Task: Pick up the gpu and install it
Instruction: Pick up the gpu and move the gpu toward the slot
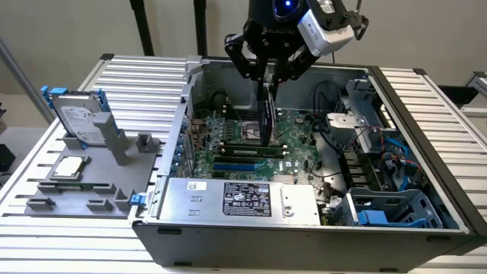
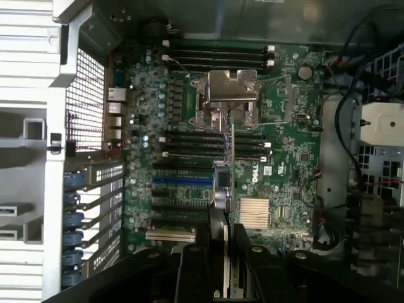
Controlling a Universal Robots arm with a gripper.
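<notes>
The gpu (image 1: 267, 117) hangs edge-on inside the open computer case, a thin dark card held upright above the green motherboard (image 1: 297, 154). My gripper (image 1: 268, 80) is shut on its upper edge. The card's lower end is just over the RAM slots near the board's middle; I cannot tell whether it touches them. In the wrist view the gpu (image 2: 230, 183) runs as a narrow strip from between my fingers (image 2: 216, 243) out over the motherboard (image 2: 297, 158), crossing the black slots beside the blue slot (image 2: 182, 180) and ending by the CPU socket (image 2: 226, 95).
A silver hard drive (image 1: 80, 117) with blue tabs and a small square chip (image 1: 68, 166) rest on the grey fixture (image 1: 84, 191) at the exterior view's left. The power supply (image 1: 236, 200) sits at the case front. Cables and a blue drive bay (image 1: 388, 211) crowd the right.
</notes>
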